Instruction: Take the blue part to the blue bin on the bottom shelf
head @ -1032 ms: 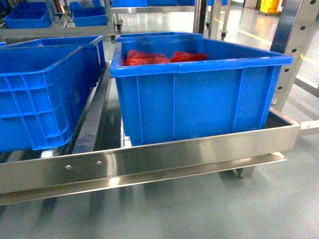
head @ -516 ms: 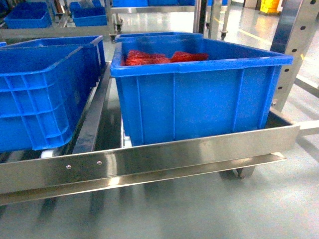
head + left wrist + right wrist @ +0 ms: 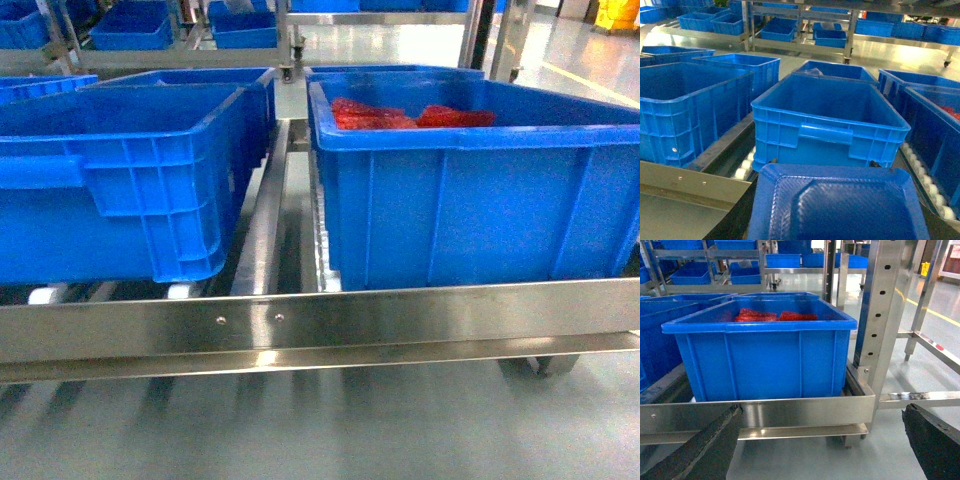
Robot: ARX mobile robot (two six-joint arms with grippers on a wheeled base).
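The blue part (image 3: 840, 205), a dark blue piece with a woven sheen and raised rim, fills the bottom of the left wrist view. It sits at my left gripper (image 3: 822, 162), whose fingers are almost wholly hidden behind it. Straight ahead of it stands the empty blue bin (image 3: 830, 107) (image 3: 120, 180) on the bottom shelf's (image 3: 300, 320) roller rails. My right gripper (image 3: 820, 440) is open, its black fingers (image 3: 690, 450) wide apart and low over the floor, before the shelf's steel lip (image 3: 790, 412). Neither gripper shows in the head view.
A crate with red bags (image 3: 470, 190) (image 3: 760, 352) stands on the right of the shelf. More blue crates (image 3: 685, 115) sit left of and behind the bin. A perforated steel post (image 3: 880, 305) rises at the shelf's right corner. Further racks with crates stand behind.
The head view has shifted left: both crates and the shelf lip now sit further right in the frame, and the right post has left the view.
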